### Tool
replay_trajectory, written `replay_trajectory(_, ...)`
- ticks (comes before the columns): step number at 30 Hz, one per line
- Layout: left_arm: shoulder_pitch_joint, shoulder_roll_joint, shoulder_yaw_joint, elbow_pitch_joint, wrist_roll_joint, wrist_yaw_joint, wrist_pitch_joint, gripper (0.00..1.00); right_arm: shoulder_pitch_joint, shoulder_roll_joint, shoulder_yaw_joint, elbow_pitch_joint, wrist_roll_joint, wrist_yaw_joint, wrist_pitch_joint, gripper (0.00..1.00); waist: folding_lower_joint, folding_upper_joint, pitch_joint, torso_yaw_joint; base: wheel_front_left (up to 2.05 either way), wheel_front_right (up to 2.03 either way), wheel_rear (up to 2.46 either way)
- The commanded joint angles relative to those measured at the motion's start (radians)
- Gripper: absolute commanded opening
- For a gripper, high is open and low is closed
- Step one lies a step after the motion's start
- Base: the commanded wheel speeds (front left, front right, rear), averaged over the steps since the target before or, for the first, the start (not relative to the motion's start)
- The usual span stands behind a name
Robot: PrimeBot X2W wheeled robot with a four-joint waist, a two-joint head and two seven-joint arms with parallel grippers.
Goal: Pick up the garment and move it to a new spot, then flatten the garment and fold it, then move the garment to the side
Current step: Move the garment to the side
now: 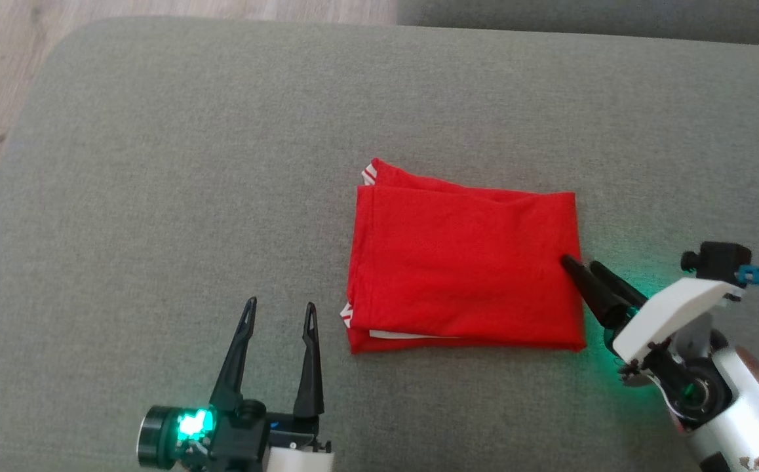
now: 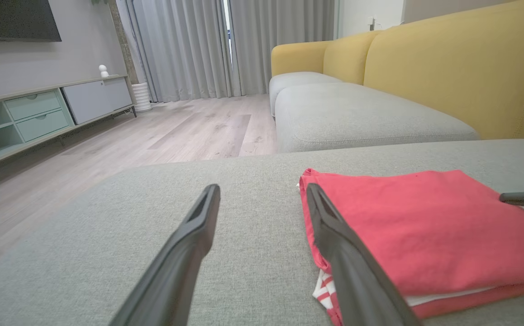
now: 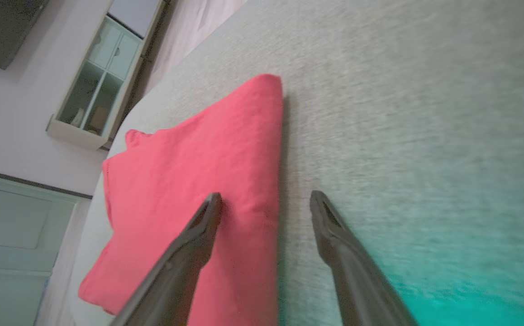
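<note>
**Folded red garment lies between two open grippers**

The grey cushion carries everything here. On it the garment lies as a flat red rectangle of several stacked layers, so the folding looks done and the move to the side is what remains.

The right gripper is at the garment's near-right edge. In the right wrist view its jaws stand apart and straddle that edge, with one finger over the cloth and the other over bare cushion. It holds nothing.

The left gripper has its jaws wide and empty. The garment's other edge lies just beside its inner finger, ahead and to that side. White striped trim peeks out at the corner nearest it.

The cloth should be light, soft and limp, with no stiffness to keep its shape. Lifted by the top layer alone, the stack would probably fall open.

The edge under the right gripper looks like a closed, rounded fold and is the safer hold. The side by the left gripper shows loose layer ends, so a grip there must go deep enough to pinch them all.
</note>
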Motion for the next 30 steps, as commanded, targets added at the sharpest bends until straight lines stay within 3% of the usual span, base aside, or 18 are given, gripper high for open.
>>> replay_trajectory(1,-0.032,-0.008,0.019,-0.026,0.004,0.012,-0.009,1.00,-0.029,-0.020,0.029,-0.045,0.047,-0.001,0.018,0.45,-0.0002,0.0000,0.008,0.008,0.00,0.00,0.00)
replay_trajectory(2,-0.032,-0.008,0.017,-0.026,0.003,0.014,-0.009,1.00,-0.028,-0.021,0.032,-0.054,0.069,-0.001,0.022,0.15,-0.0002,0.0000,0.009,0.009,0.00,0.00,0.00)
replay_trajectory(3,-0.032,-0.008,0.015,-0.026,0.001,0.017,-0.009,1.00,-0.027,-0.025,0.036,-0.062,0.086,-0.001,0.025,0.00,-0.0002,0.0000,0.010,0.009,0.00,0.00,0.00)
replay_trajectory(8,-0.034,-0.009,0.009,-0.027,-0.006,0.029,-0.009,1.00,-0.033,-0.056,0.047,-0.094,0.110,-0.001,-0.007,0.00,-0.0002,0.0000,0.015,-0.002,0.00,0.00,0.00)
replay_trajectory(13,-0.047,-0.009,0.011,-0.034,-0.008,0.038,-0.009,1.00,-0.065,-0.138,0.045,-0.126,0.101,-0.001,-0.043,0.00,-0.0002,0.0000,0.038,-0.041,0.00,0.00,0.00)
replay_trajectory(14,-0.054,-0.009,0.013,-0.036,-0.008,0.039,-0.009,1.00,-0.086,-0.194,0.039,-0.143,0.086,-0.001,-0.042,0.00,-0.0002,0.0000,0.053,-0.063,0.00,0.00,0.00)
replay_trajectory(19,-0.078,-0.009,0.016,-0.056,-0.053,0.043,-0.009,1.00,-0.140,-0.352,-0.013,-0.171,0.046,-0.001,-0.035,0.00,-0.0002,0.0000,0.095,-0.114,0.00,0.00,0.00)
replay_trajectory(30,-0.163,-0.009,0.014,-0.105,-0.102,0.050,-0.009,1.00,-0.153,-0.651,-0.201,-0.204,0.008,-0.001,0.036,0.00,-0.0002,0.0000,0.187,-0.168,0.00,0.00,0.00)
